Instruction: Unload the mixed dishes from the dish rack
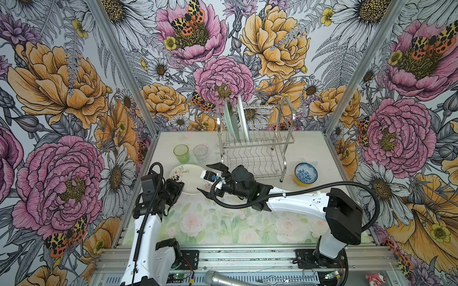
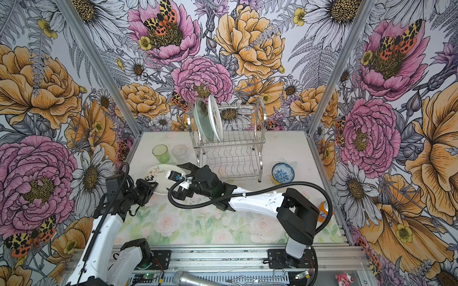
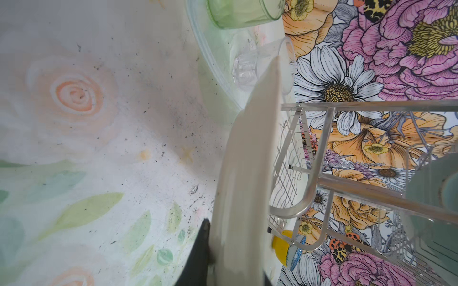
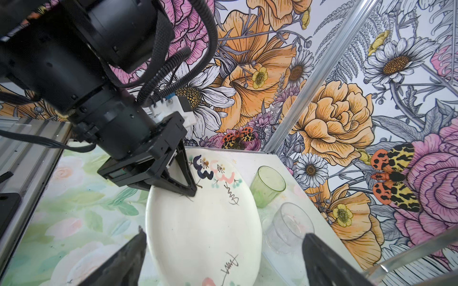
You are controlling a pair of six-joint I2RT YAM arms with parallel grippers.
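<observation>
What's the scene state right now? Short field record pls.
dish rack: pale green plate, white plate on edge in upper tier
left of rack: green tumbler, clear tumbler, upright on table
right of rack: blue-and-white bowl nested in yellow bowl
cream plate: out of rack, in front of it
left tool: shut on cream plate's rim
right tool: open, jaws either side of cream plate
non-task: orange can, table's right side
</observation>
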